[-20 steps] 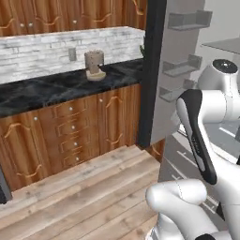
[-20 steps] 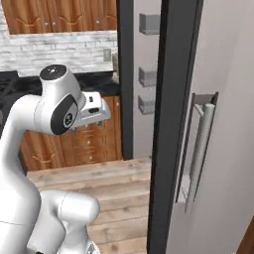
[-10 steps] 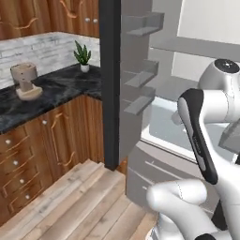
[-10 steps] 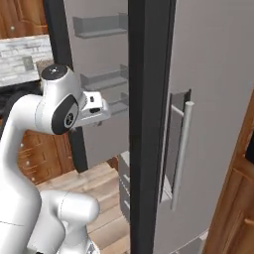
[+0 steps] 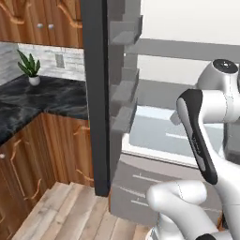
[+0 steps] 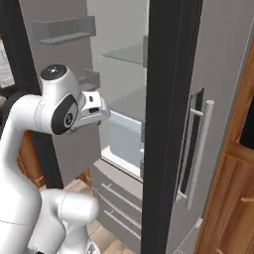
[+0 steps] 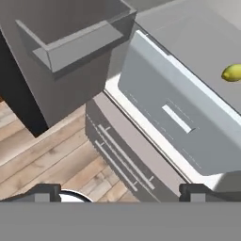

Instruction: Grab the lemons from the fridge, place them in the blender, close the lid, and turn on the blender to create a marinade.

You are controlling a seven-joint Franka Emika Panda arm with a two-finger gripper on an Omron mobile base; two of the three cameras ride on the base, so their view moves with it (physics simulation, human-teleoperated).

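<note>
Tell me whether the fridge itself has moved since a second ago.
No. The fridge slides across both base views, but the counter and floor shift with it, and its open door still adjoins that counter. The base drove; the fridge stayed put.

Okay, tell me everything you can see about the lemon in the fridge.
The lemon shows in the hand view as a small yellow-green oval cut off by the picture's right edge. It lies on a pale grey shelf inside the open fridge, just above and behind the translucent drawer. Nothing else touches it, and the gripper is well short of it.
</note>
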